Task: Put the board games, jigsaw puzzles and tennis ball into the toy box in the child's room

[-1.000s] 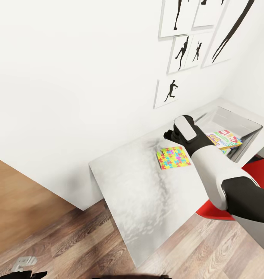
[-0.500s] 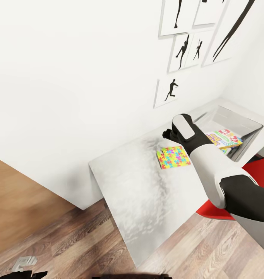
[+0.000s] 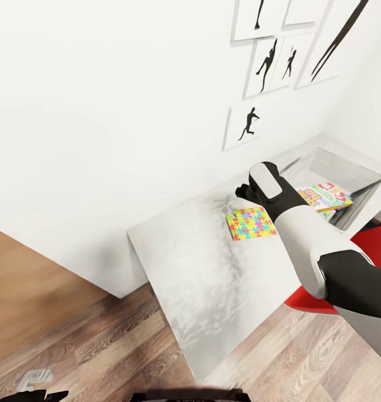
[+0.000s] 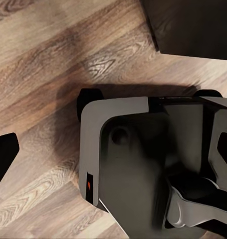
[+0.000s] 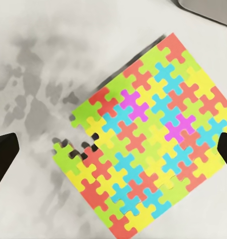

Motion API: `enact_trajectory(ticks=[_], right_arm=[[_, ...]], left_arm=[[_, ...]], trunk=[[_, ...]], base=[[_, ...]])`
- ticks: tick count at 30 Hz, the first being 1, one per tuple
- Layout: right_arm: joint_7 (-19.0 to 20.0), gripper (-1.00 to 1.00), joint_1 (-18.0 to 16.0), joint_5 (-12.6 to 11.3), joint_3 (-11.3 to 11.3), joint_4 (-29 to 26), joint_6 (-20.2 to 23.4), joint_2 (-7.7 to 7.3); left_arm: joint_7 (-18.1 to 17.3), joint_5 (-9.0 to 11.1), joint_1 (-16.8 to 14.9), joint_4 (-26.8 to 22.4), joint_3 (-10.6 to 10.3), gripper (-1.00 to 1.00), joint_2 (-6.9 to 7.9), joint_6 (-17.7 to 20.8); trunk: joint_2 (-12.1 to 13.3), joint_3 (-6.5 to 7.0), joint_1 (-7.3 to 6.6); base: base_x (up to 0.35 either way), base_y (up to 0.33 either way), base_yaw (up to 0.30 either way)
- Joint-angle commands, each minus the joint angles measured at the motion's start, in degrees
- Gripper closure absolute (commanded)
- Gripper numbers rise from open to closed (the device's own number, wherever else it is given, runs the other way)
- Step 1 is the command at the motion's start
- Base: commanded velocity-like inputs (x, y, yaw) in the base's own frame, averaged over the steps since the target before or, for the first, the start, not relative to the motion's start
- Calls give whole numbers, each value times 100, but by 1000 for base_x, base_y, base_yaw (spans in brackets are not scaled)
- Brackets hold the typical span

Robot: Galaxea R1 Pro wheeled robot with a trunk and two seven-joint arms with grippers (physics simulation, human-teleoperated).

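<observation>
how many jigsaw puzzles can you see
1. The puzzle lies flat on the table, beside the toy box, under the right tool. A second may be hidden in the box.

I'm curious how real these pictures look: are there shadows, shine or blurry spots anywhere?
Head view: the table top carries blotchy grey sheen, and the near edge of the jigsaw puzzle is bright. Right wrist view: the jigsaw puzzle is sharp with a thin dark shadow along its edge, over mottled grey smudges. Left wrist view: the wood floor is softly blurred.
</observation>
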Motion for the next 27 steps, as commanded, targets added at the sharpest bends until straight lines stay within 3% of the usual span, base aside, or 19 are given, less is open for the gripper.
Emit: enact_trajectory(ticks=[1, 27], right_arm=[[-44, -100, -6, -42, 25, -5, 22, -3], [-45, -100, -7, -41, 27, -4, 2, -57]], left_arm=[[-13, -44, -8, 16, 48, -100, 5, -5], [-12, -41, 1, 16, 51, -100, 5, -7]], trunk=[[-11, -19, 3], [-11, -264, 3]], base=[[0, 0, 0], [0, 0, 0]])
